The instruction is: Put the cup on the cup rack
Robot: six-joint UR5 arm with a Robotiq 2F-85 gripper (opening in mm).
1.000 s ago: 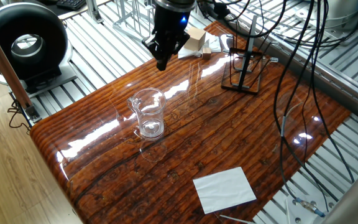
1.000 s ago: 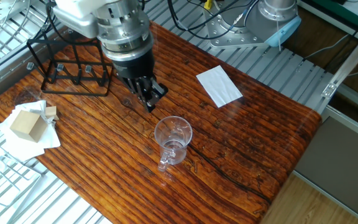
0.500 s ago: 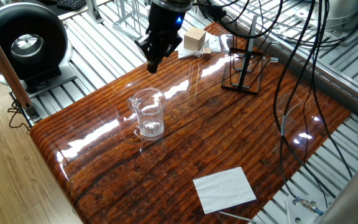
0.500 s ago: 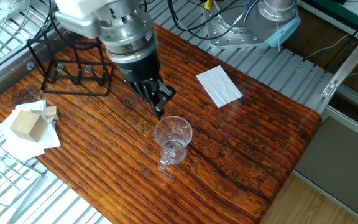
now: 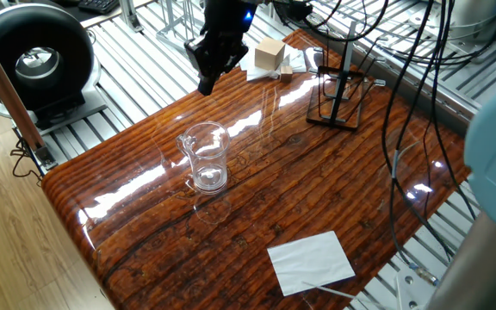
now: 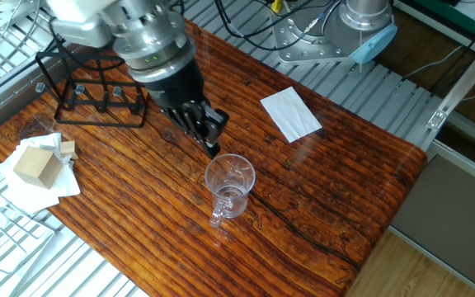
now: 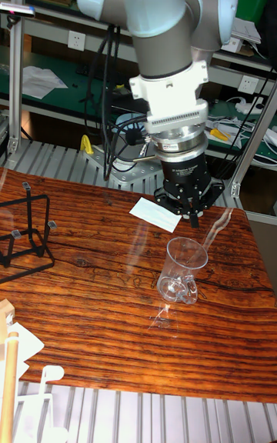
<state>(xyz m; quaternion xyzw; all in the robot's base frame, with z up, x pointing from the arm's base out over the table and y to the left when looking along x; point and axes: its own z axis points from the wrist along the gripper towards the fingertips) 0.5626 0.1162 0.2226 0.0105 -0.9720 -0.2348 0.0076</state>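
The clear cup (image 5: pixel 206 158) stands upright on the wooden table, its handle toward the left; the other fixed view shows the cup (image 6: pixel 230 186) mid-table, and the cup (image 7: pixel 183 269) is in the tall view too. My gripper (image 5: pixel 204 85) hangs in the air with its fingers shut and nothing between them. The gripper (image 6: pixel 211 146) points down just over the rim's rack side, and the gripper (image 7: pixel 192 221) stops a little above the rim, apart from it. The black wire cup rack (image 5: pixel 332 123) stands bare at the table's far end, also visible as the cup rack (image 6: pixel 105 106) and the cup rack (image 7: pixel 48 239).
A wooden block (image 5: pixel 269 55) on white paper lies near the rack, seen again as the block (image 6: pixel 36 163). A white sheet (image 5: pixel 311 261) lies near the table's front edge. Cables (image 5: pixel 394 164) hang over the right side. A black round device (image 5: pixel 36 57) sits off the table.
The gripper has shifted sideways along the table toward the spot above the cup's rim and tilted slightly. The cup and the rack have stayed where they were.
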